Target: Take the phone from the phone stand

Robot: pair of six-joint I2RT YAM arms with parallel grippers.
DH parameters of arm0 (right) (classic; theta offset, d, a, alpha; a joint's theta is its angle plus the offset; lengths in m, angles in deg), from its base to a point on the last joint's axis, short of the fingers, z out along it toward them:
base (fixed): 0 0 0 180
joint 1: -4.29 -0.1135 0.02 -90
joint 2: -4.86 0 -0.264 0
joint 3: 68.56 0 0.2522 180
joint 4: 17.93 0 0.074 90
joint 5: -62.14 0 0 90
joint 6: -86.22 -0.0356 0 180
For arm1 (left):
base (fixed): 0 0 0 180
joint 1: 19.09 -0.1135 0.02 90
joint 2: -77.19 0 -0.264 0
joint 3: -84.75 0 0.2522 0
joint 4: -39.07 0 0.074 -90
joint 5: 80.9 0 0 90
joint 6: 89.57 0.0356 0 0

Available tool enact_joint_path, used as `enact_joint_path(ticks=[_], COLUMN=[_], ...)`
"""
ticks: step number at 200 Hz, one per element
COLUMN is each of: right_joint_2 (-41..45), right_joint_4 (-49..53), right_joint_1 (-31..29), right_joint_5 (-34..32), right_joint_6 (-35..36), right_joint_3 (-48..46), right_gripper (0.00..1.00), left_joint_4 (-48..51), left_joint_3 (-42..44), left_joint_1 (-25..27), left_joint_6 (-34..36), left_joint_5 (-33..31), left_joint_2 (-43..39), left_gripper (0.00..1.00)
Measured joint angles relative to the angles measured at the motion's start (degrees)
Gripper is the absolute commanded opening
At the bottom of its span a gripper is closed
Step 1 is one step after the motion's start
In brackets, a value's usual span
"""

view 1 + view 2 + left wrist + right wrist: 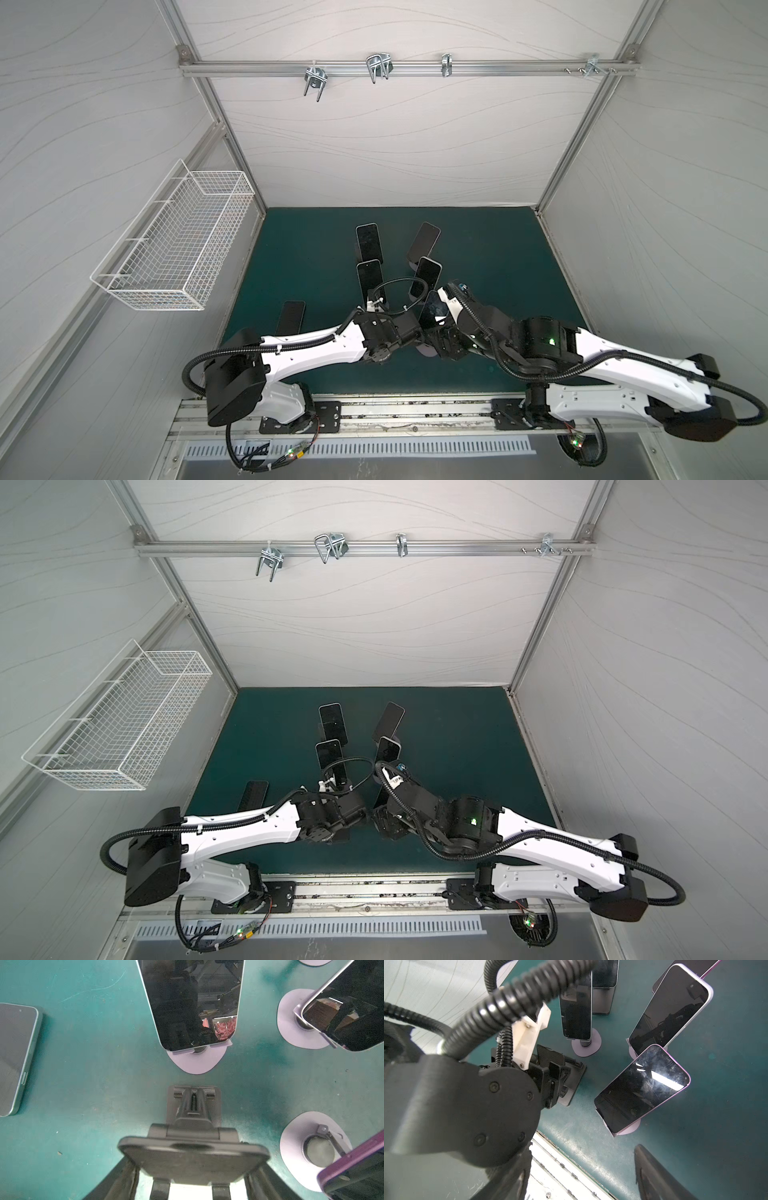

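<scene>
The left gripper (193,1169) has its fingers (126,1176) at either edge of the back plate of the black phone stand (193,1105), which sits on the green mat (83,1084). Whether they actually pinch the plate I cannot tell. The right wrist view shows this from the side, with the gripper's tips around the stand's upright plate.

Just beside the black phone stand, on the right arm's side, the purple-edged phone (641,1088) leans screen-up in its lilac stand (633,1127) and has not been lifted out. A top view shows it there too (432,309). The right gripper (583,1157) hovers near that phone with its jaws apart and nothing between them.

Straight beyond the black phone stand, a dark-screened phone (193,1001) is propped on a lilac base (197,1064). Well apart from the black phone stand, on the left arm's side, a teal-edged phone (14,1059) lies flat on the mat.
</scene>
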Motion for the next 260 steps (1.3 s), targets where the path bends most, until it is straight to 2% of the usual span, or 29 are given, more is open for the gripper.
enact_joint_path(ticks=[146,260], right_joint_2=[-0.57,-0.57], right_joint_4=[-0.9,-0.9], right_joint_1=[0.24,0.26], right_joint_5=[0.28,0.63], right_joint_6=[0.0,-0.02], right_joint_3=[0.0,0.0], right_gripper=[0.78,0.77], left_joint_4=[0.96,6.49], left_joint_3=[1.62,-1.51], left_joint_1=[0.09,1.31], left_joint_6=[2.12,9.31], left_joint_5=[1.36,5.2], left_joint_2=[-5.46,-13.14], left_gripper=[0.64,0.61])
